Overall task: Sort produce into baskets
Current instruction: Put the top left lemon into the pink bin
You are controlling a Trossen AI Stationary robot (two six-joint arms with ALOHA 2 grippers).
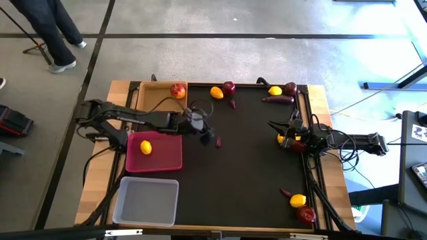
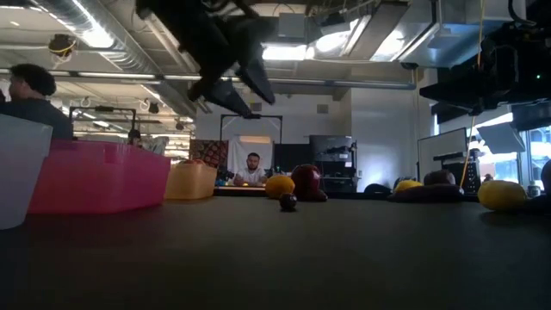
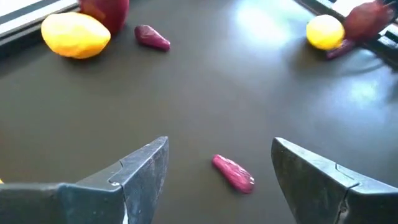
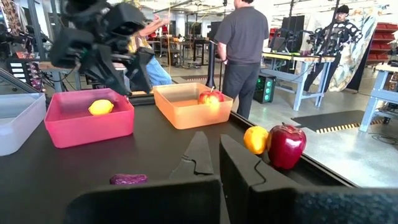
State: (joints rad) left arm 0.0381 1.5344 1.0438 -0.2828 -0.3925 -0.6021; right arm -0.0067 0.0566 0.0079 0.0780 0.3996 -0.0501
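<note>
Left tool [image 1: 203, 130] open, poised above purple root [image 1: 218, 141], right tool [image 1: 295, 135] closed, table edge.

No text, label, brand, number or sign can be read in any of the views, neither on the table, the trays and the produce nor in the room behind.
</note>
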